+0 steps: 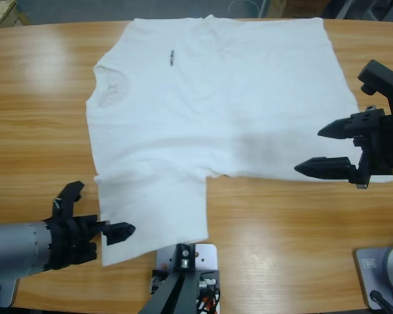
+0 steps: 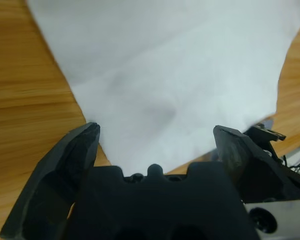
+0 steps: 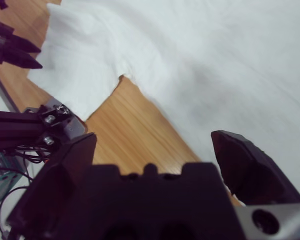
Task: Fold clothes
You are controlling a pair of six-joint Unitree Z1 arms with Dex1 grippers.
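Note:
The clothes are one white T-shirt [image 1: 216, 104] spread flat on the wooden table [image 1: 281, 222], neck to the left, hem to the right, with a small dark text mark [image 1: 171, 59] on the chest. Its near sleeve [image 1: 154, 209] lies towards the front edge. My left gripper [image 1: 97, 210] is open at that sleeve's left edge, and in the left wrist view the white cloth [image 2: 180, 65] fills the space between its jaws [image 2: 155, 135]. My right gripper [image 1: 314, 149] hangs open over the hem's near corner. The right wrist view shows the shirt [image 3: 230, 60] ahead of the right gripper [image 3: 155, 137].
Bare wood runs along the front of the table, right of the sleeve, and to the left of the shirt [image 1: 39, 111]. The shirt's far side lies at the table's back edge. In the right wrist view the left gripper [image 3: 10, 47] shows at the upper left.

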